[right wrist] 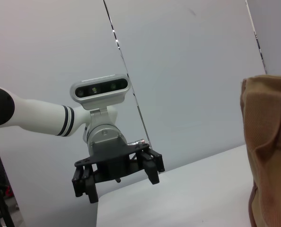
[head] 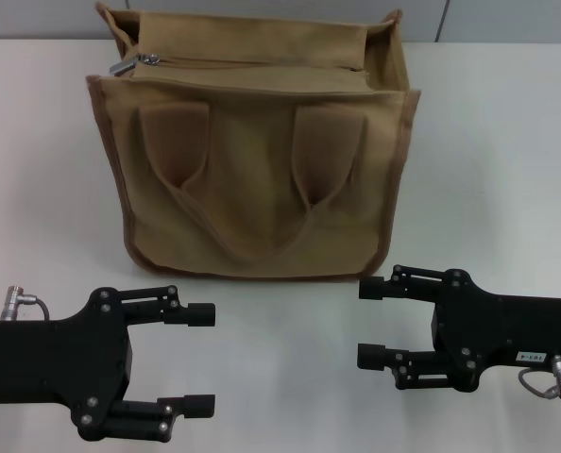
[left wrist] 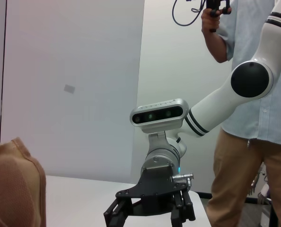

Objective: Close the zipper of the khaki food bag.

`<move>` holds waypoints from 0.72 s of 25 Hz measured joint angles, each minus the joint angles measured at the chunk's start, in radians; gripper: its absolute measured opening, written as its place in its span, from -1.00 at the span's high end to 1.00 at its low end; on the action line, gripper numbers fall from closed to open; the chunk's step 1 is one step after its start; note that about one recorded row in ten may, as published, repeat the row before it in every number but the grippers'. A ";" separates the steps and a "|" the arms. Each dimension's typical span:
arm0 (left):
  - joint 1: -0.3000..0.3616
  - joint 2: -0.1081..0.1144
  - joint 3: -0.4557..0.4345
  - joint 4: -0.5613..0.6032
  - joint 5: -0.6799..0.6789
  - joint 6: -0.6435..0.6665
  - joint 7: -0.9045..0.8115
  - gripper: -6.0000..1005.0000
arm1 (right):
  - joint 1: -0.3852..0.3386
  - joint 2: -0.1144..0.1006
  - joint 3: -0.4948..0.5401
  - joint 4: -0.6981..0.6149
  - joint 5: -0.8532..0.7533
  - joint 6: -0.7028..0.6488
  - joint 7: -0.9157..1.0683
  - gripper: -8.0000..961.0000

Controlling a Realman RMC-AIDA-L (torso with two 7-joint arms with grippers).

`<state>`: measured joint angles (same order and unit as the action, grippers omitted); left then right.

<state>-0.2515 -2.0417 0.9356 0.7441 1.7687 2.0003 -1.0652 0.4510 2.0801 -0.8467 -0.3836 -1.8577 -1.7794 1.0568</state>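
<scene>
From the head view we see the khaki food bag [head: 252, 151] standing upright on the white table [head: 507, 170], toward the far side and a little to the robot's left of centre. One looped handle hangs flat against the near face. Along the top runs the zipper [head: 252, 62], and its silver slider and pull tab [head: 134, 64] sit at the left end of the line; the top looks unclosed along most of its length, with the far wall standing up behind the gap, though from this angle we cannot be sure how wide the opening is. Darker brown piping edges the corners.

Nearer the camera, the left gripper [head: 200, 359] hovers low over the table, well short of the bag, fingers spread wide and holding nothing. The right gripper [head: 375, 321] sits opposite it on the robot's right, also splayed and empty, just in front of the bag's lower right corner without touching it.

The left wrist view adds what the head view lacks: the right gripper [left wrist: 150, 215] seen end-on with its wrist camera above it, a person [left wrist: 254, 142] in khaki trousers standing behind, and only a corner of the bag [left wrist: 15, 184].

The right wrist view shows the left gripper [right wrist: 119, 177] against a plain wall, and the bag's side edge [right wrist: 268, 142] with one handle strip.
</scene>
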 joint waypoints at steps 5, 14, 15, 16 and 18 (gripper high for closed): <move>0.000 0.000 0.000 0.000 0.000 -0.002 0.000 -0.50 | 0.000 0.000 0.000 0.000 0.000 0.000 0.000 -0.62; -0.003 -0.009 -0.041 -0.013 -0.001 -0.008 0.011 -0.51 | 0.000 0.000 0.009 0.000 0.006 0.000 -0.009 -0.62; -0.001 -0.016 -0.083 -0.020 0.000 -0.010 0.030 -0.51 | 0.000 0.000 0.010 0.000 0.008 0.000 -0.011 -0.62; -0.001 -0.016 -0.083 -0.020 0.000 -0.010 0.030 -0.51 | 0.000 0.001 0.010 0.000 0.009 0.000 -0.012 -0.62; 0.006 -0.029 -0.217 -0.059 -0.010 -0.020 0.096 -0.51 | 0.002 0.003 0.010 0.002 0.011 0.001 -0.013 -0.62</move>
<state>-0.2453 -2.0709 0.7186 0.6852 1.7588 1.9802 -0.9694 0.4533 2.0826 -0.8363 -0.3815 -1.8467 -1.7787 1.0443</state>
